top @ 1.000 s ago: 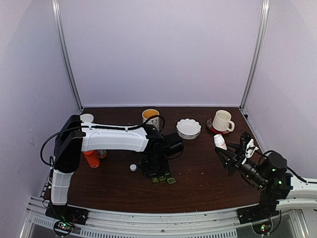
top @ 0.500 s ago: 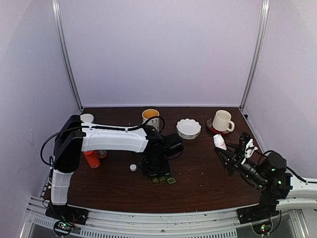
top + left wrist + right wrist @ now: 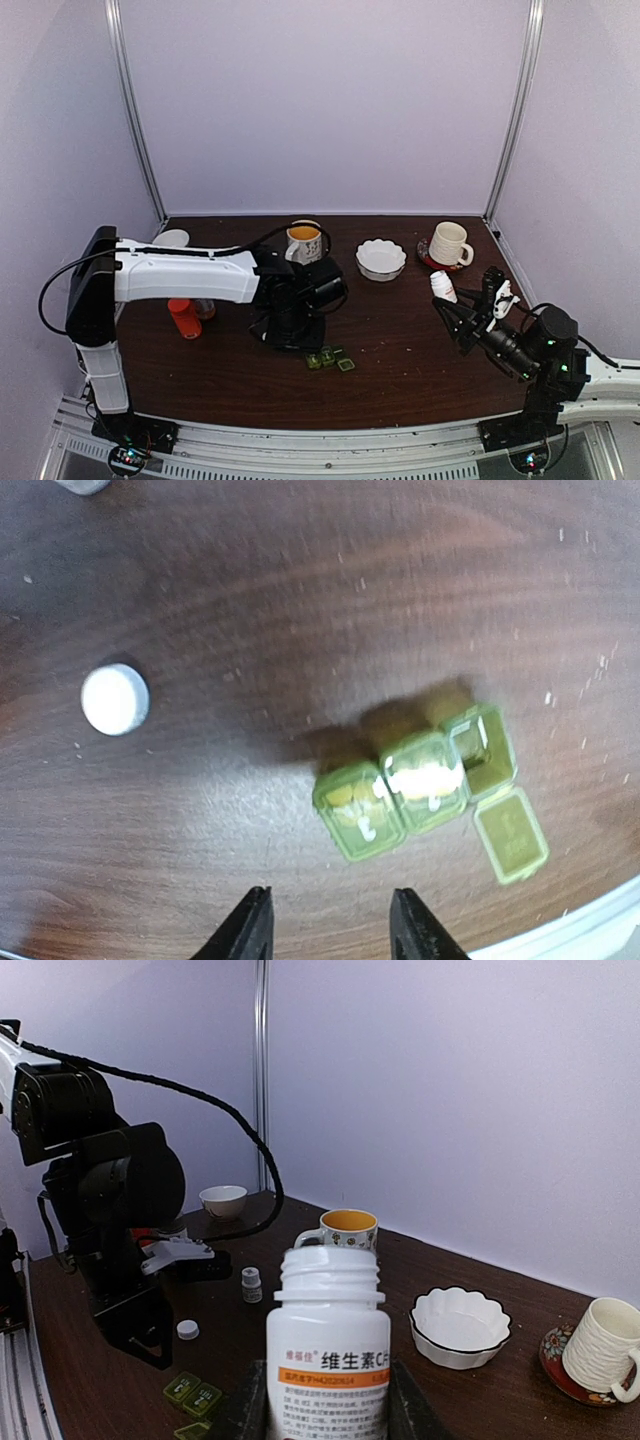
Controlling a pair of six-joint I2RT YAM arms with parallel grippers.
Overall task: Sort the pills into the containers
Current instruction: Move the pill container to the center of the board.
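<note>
Three compartments in one green pill box (image 3: 425,780), contents blurred; left hand (image 3: 328,935) parted, empty; right hand (image 3: 326,1410) clamps one white bottle (image 3: 328,1340), base cropped.

The white bottle (image 3: 327,1360) carries a label reading "维生素C".

Brown table (image 3: 420,390) holds pill box (image 3: 415,790), white cap (image 3: 114,699), bowl (image 3: 381,259), perhaps red bottle (image 3: 185,318).
</note>
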